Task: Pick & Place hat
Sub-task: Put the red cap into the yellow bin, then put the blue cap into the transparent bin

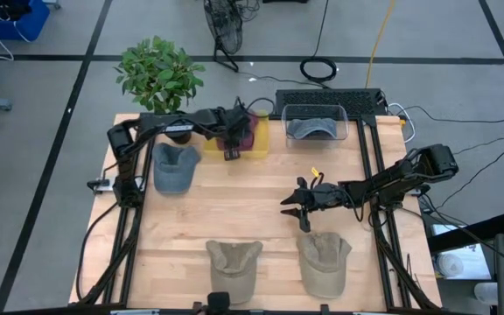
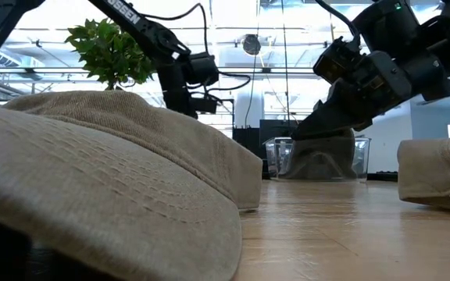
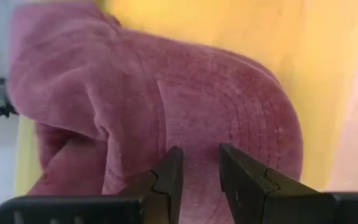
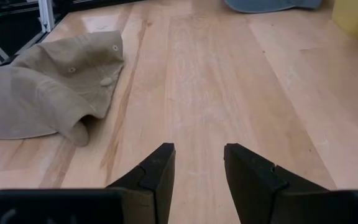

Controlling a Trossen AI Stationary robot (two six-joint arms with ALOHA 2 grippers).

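The pale wooden desk (image 1: 252,201) carries several caps, and the one in hand is the dusty-pink corduroy cap (image 3: 166,106), lying in the yellow tray (image 1: 259,143) at the desk's far edge, left of the clear plastic bin (image 1: 315,123) that holds a grey cap. The left gripper (image 1: 232,138) hangs directly over that pink cap — the wrist view looks straight down onto its brim, the fingers (image 3: 169,177) parted by a narrow gap with cloth showing between them, nothing yet pinched as far as I can tell. So the cap lies straight ahead of this gripper, its crown off to one side. The right gripper (image 1: 297,207) waits well apart near mid-desk, open and empty, beside a tan cap (image 4: 48,93).
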